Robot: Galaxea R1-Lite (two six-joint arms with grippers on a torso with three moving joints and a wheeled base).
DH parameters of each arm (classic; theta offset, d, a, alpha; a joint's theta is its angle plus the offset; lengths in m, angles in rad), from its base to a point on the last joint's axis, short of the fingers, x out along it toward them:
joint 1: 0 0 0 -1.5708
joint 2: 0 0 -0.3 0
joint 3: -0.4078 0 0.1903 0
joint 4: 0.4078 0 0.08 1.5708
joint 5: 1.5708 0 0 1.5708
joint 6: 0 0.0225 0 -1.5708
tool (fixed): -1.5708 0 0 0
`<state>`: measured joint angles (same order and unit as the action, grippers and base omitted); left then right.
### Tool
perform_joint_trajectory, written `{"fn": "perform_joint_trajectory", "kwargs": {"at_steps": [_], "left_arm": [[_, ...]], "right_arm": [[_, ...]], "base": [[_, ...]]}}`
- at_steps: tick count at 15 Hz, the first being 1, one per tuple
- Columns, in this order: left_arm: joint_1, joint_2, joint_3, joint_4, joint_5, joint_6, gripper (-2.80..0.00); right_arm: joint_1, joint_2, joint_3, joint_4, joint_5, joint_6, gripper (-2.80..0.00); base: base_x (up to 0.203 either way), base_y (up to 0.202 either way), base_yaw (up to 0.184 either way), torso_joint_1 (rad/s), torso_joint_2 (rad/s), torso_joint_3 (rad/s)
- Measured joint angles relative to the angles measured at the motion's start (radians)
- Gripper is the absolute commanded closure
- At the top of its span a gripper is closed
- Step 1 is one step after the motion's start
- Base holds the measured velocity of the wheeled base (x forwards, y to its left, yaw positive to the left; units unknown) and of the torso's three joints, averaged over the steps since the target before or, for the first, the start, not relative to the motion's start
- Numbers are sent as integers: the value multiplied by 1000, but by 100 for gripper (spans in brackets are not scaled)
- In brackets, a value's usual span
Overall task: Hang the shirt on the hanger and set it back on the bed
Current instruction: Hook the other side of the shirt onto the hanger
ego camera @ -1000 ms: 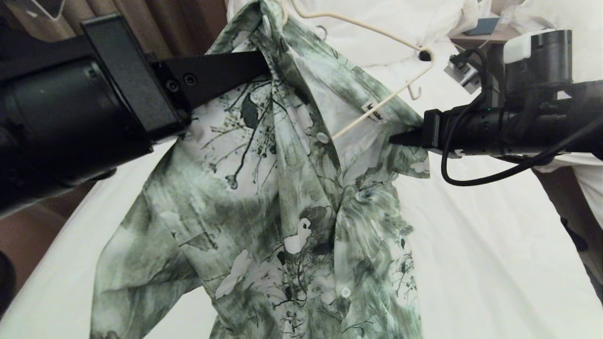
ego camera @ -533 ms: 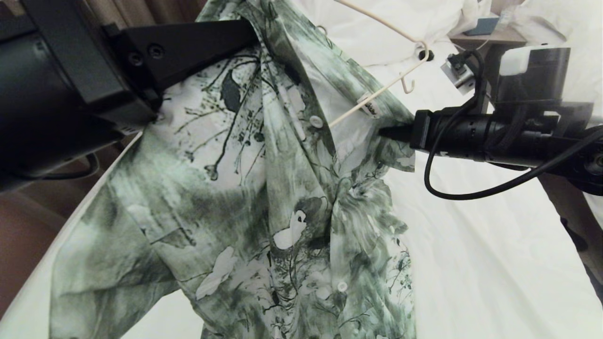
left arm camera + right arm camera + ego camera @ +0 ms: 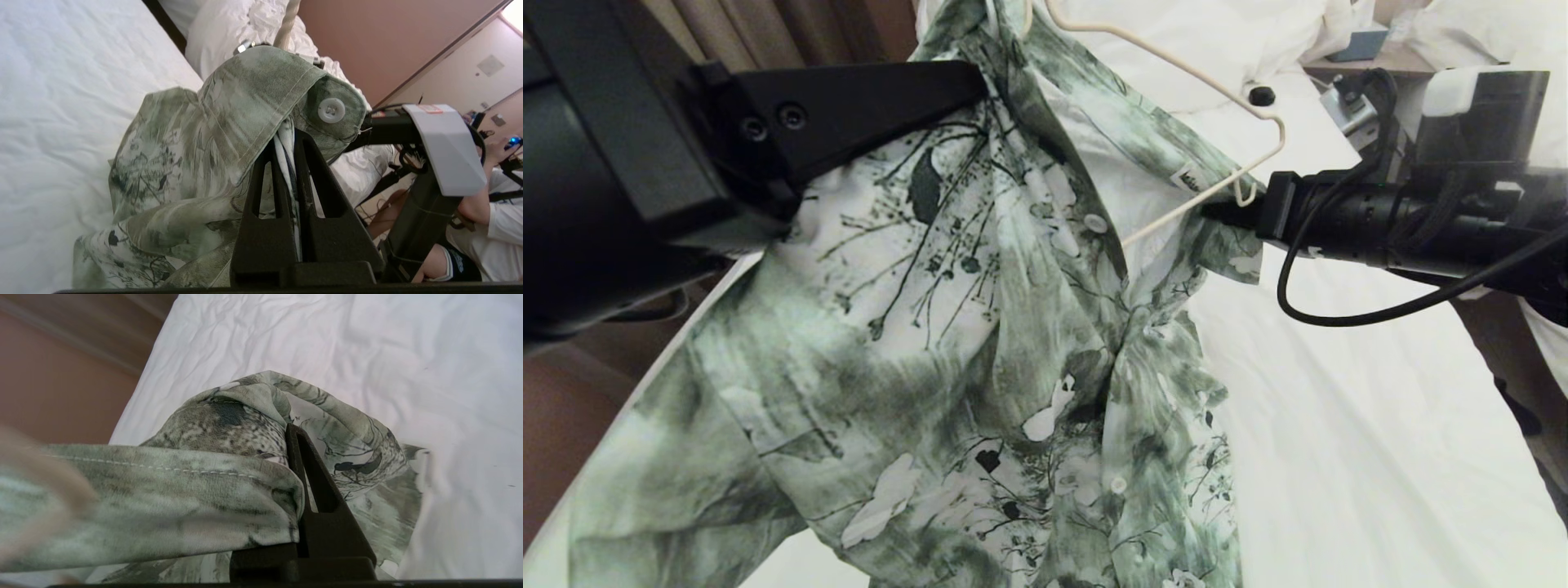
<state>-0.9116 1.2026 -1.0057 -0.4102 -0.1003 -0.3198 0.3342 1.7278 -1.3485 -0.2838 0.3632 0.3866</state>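
The green and white floral shirt (image 3: 980, 343) hangs spread between my two grippers above the bed (image 3: 1380, 408). My left gripper (image 3: 980, 77) is shut on its collar edge, and the left wrist view shows fabric pinched between the fingers of the left gripper (image 3: 286, 139). My right gripper (image 3: 1217, 214) is shut on the other shoulder; cloth covers one finger of the right gripper (image 3: 286, 435) in its wrist view. The cream wire hanger (image 3: 1176, 216) pokes out of the neck opening, its bare right end just above my right gripper. Its left side is hidden under the shirt.
White pillows (image 3: 1217, 33) lie at the head of the bed. A nightstand (image 3: 1372, 57) with a blue box (image 3: 1357, 42) stands at the far right, brown curtains (image 3: 792, 33) at the far left. A seated person (image 3: 490, 228) shows in the left wrist view.
My left gripper has lifted the collar higher. My right gripper has risen with its shoulder of the shirt, and the hanger's bare right end now sits right by it.
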Motion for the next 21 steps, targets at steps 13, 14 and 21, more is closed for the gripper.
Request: {"fn": "perform_joint_trajectory", "kwargs": {"at_steps": [13, 14, 21], "left_arm": [[-14, 99, 10, 48, 53, 66, 0], [-5, 101, 7, 48, 57, 68, 0], [23, 60, -4, 52, 59, 111, 0]], "right_arm": [[-29, -39, -192, 339, 53, -48, 0], [-33, -33, -234, 402, 53, -65, 0], [-65, 42, -418, 599, 35, -109, 0]], "base": [[0, 0, 0, 0, 0, 0], [0, 0, 0, 0, 0, 0], [0, 0, 0, 0, 0, 0]]}}
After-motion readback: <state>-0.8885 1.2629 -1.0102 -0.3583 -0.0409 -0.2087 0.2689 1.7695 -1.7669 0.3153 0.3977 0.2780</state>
